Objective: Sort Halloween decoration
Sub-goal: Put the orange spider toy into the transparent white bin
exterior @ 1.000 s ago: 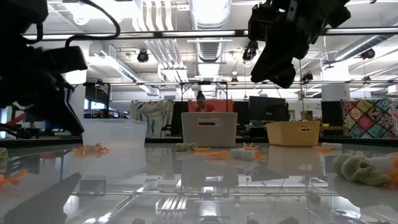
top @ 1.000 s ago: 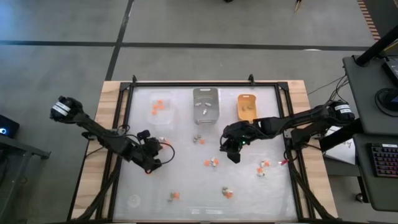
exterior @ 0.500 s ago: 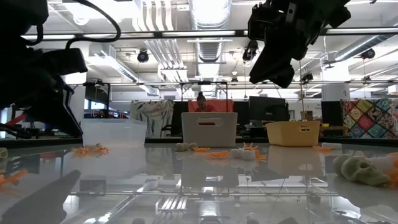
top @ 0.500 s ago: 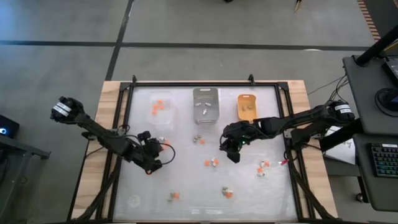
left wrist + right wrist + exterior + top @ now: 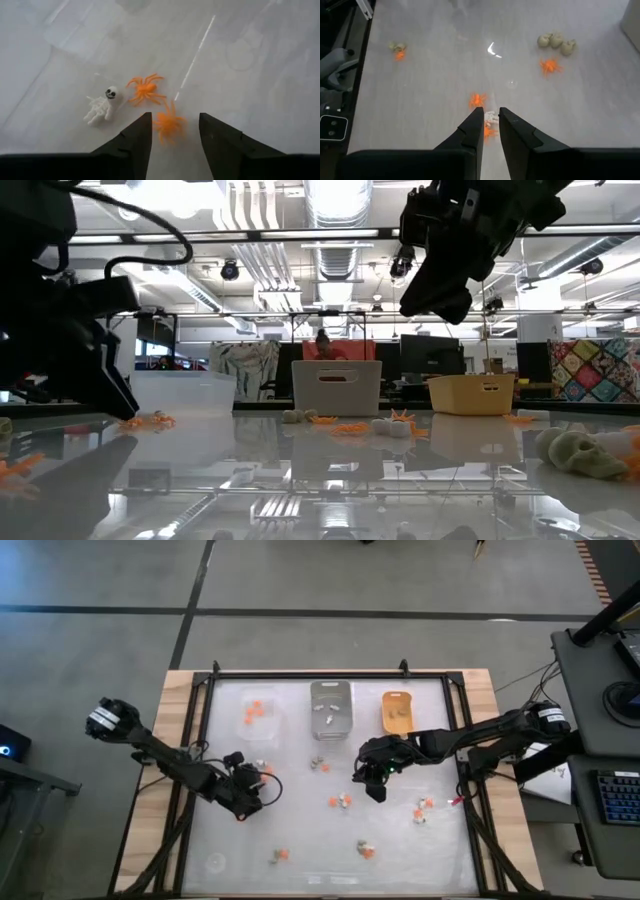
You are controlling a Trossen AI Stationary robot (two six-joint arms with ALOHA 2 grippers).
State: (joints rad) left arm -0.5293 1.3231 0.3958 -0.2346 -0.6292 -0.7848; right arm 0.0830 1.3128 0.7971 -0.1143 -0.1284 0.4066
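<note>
left gripper (image 5: 172, 131) low on the table, jaws apart | orange spider (image 5: 168, 124) sits loose between them | should centre, then squeeze its body | right gripper (image 5: 490, 129) hovers mid-table, jaws narrow, empty

The right gripper (image 5: 490, 131) hangs above the pale glossy tabletop (image 5: 435, 70), its two dark fingers (image 5: 470, 131) standing a narrow gap apart with nothing between them. Just beyond the fingertips lies a small orange plastic spider (image 5: 477, 100); nearer the fingers, a tiny white figure (image 5: 491, 118) sits touching a second orange trinket (image 5: 488, 132) (partly hidden by the fingers). Well away from that first spider rest three tan skull-like lumps (image 5: 556, 41) in a touching cluster, with another orange spider (image 5: 550, 65) just beside them. Far off on the opposite side lies a tan-and-orange pair (image 5: 397, 50).
</note>
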